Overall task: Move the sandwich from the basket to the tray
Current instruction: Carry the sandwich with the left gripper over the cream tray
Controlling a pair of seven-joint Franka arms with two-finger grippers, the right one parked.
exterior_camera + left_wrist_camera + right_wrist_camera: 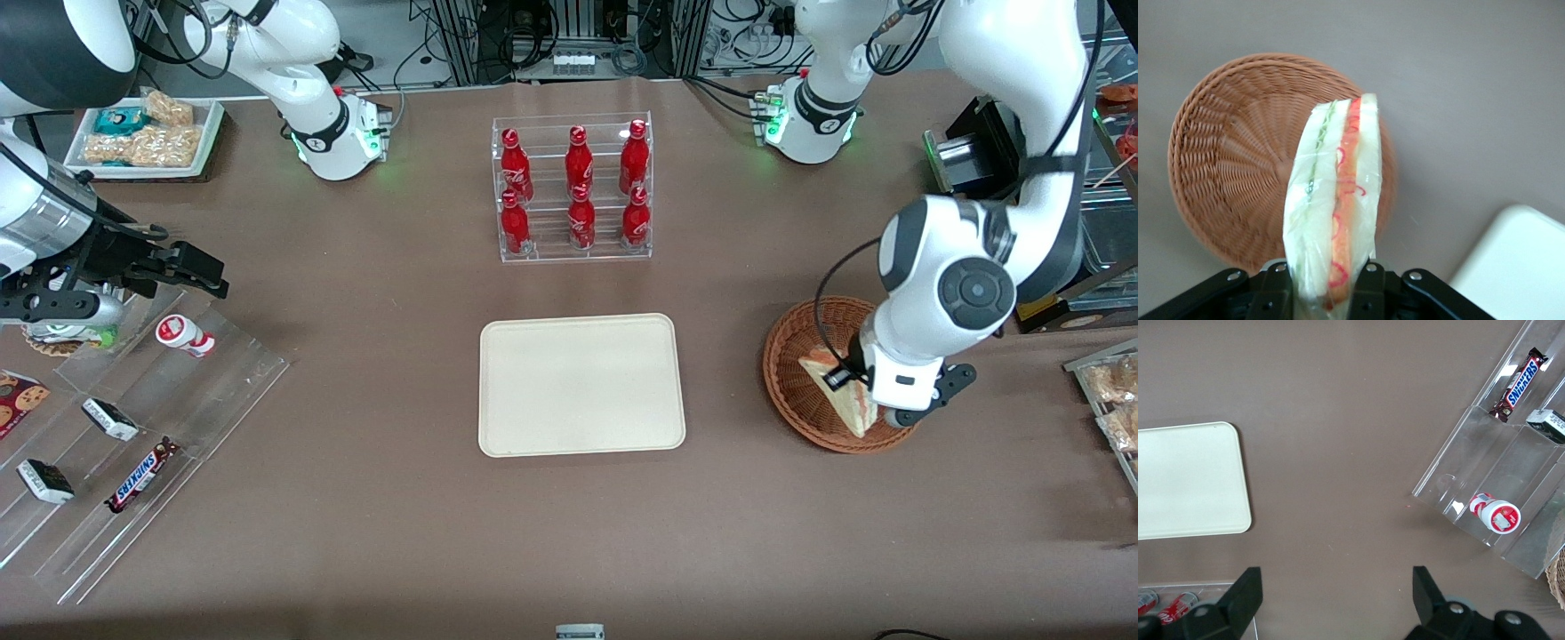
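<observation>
The sandwich, a wrapped white wedge with orange-red and green layers, is clamped between my gripper's fingers. My gripper grips one end of it and holds it on edge above the round wicker basket. Nothing else shows in the basket. The cream tray lies flat beside the basket, toward the parked arm's end, with nothing on it.
A clear rack of red bottles stands farther from the front camera than the tray. A stepped clear display with snack bars sits at the parked arm's end. Bagged snacks lie near the basket at the working arm's end.
</observation>
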